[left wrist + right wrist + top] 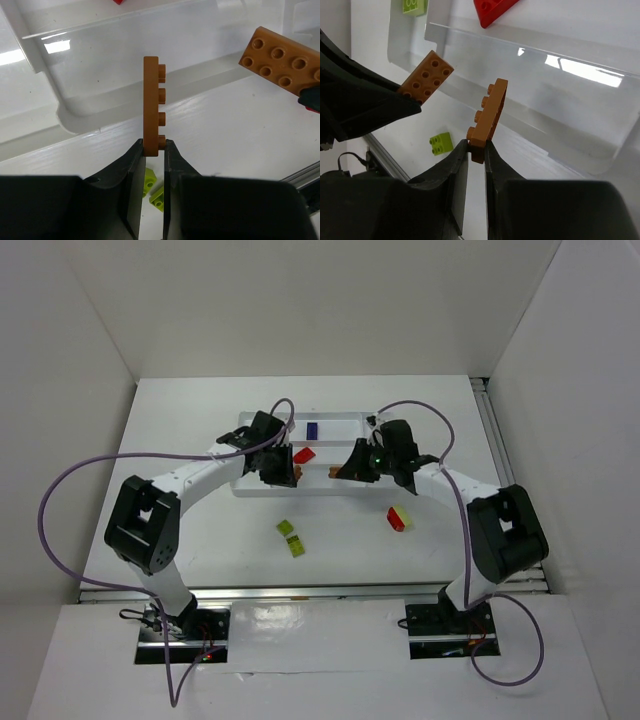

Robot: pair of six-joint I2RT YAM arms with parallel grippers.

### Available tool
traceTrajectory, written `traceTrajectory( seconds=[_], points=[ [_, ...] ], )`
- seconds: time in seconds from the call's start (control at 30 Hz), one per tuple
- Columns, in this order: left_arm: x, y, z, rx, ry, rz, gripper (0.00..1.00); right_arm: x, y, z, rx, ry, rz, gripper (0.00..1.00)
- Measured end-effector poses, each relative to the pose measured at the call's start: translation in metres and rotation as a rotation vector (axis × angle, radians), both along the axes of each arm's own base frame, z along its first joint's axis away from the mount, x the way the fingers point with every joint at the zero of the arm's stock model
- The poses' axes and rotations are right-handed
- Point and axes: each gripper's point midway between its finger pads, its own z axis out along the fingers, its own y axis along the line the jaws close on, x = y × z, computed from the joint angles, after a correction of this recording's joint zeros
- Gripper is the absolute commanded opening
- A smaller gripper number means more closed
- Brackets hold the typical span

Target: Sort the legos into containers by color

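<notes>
Both arms are bent inward toward the near wall of the white tray point(345, 427), with the wrists angled at each other so that the two grippers are held close together but apart. The left gripper point(154, 150) is clamped on the lower end of an upright orange plate point(151, 100), and the right gripper point(477, 150) is clamped on a second orange plate point(491, 112), which is tilted. A blue brick point(312, 429) and a red brick point(304, 454) are seen in the tray, while yellow-green bricks point(291, 537) and a red-and-yellow piece point(400, 518) are seen on the table point(180, 440).

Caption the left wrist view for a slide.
Left end effector pinches an orange plate upright near the tray corner; a second orange brick shows top right.
</notes>
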Motion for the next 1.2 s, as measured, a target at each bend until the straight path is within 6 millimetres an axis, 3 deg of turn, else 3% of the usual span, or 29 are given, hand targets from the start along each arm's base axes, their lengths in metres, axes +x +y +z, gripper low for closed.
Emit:
traceTrajectory(
  seconds=[0.1, 0.23, 0.27, 0.33, 0.37, 0.43, 0.47, 0.5, 0.53, 0.57, 0.6, 0.63, 0.73, 0.83, 1.0, 1.07, 1.2],
  points=[
    [-0.001, 0.002, -0.002, 0.010, 0.010, 0.003, 0.00, 0.004, 0.004, -0.006, 0.017, 0.009, 0.019, 0.17],
    [0.001, 0.004, -0.006, 0.031, 0.021, 0.011, 0.00, 0.012, 0.006, -0.012, 0.027, 0.010, 0.018, 0.31],
    [0.001, 0.005, -0.008, 0.038, 0.024, 0.014, 0.00, 0.013, 0.006, -0.013, 0.026, 0.011, 0.018, 0.47],
    [0.002, 0.005, -0.010, 0.046, 0.028, 0.018, 0.00, 0.019, 0.007, -0.013, 0.026, 0.011, 0.009, 0.57],
    [0.002, 0.006, -0.010, 0.052, 0.034, 0.020, 0.07, 0.021, 0.007, -0.013, 0.022, 0.007, 0.004, 0.71],
    [0.005, 0.007, -0.011, 0.065, 0.036, 0.027, 0.14, 0.026, 0.006, -0.012, 0.013, -0.003, -0.009, 0.78],
    [0.006, 0.007, -0.011, 0.069, 0.036, 0.028, 0.17, 0.028, 0.005, -0.011, 0.006, -0.011, -0.015, 0.79],
    [0.008, 0.007, -0.010, 0.073, 0.034, 0.032, 0.28, 0.030, 0.005, -0.010, 0.001, -0.016, -0.019, 0.79],
    [0.010, 0.006, -0.009, 0.076, 0.031, 0.033, 0.32, 0.033, 0.004, -0.009, -0.005, -0.024, -0.026, 0.80],
    [0.011, 0.007, -0.009, 0.081, 0.026, 0.037, 0.45, 0.035, 0.003, -0.008, -0.010, -0.029, -0.033, 0.80],
    [0.012, 0.007, -0.008, 0.084, 0.023, 0.042, 0.51, 0.037, 0.001, -0.007, -0.018, -0.036, -0.046, 0.80],
    [0.012, 0.007, -0.007, 0.088, 0.021, 0.042, 0.66, 0.038, -0.001, -0.005, -0.026, -0.043, -0.057, 0.80],
    [0.011, 0.009, -0.008, 0.101, 0.022, 0.046, 0.70, 0.039, -0.009, 0.007, -0.051, -0.073, -0.097, 0.80],
    [0.011, 0.010, -0.008, 0.110, 0.024, 0.049, 0.81, 0.036, -0.021, 0.033, -0.066, -0.133, -0.146, 0.80],
    [0.010, 0.011, -0.007, 0.118, 0.027, 0.050, 0.83, 0.022, -0.044, 0.076, -0.081, -0.240, -0.228, 0.79],
    [0.011, 0.011, -0.004, 0.119, 0.023, 0.052, 0.83, 0.014, -0.055, 0.078, -0.103, -0.244, -0.262, 0.79],
    [0.015, 0.012, 0.016, 0.115, -0.011, 0.062, 0.79, -0.008, -0.076, 0.060, -0.161, -0.180, -0.327, 0.79]
  ],
)
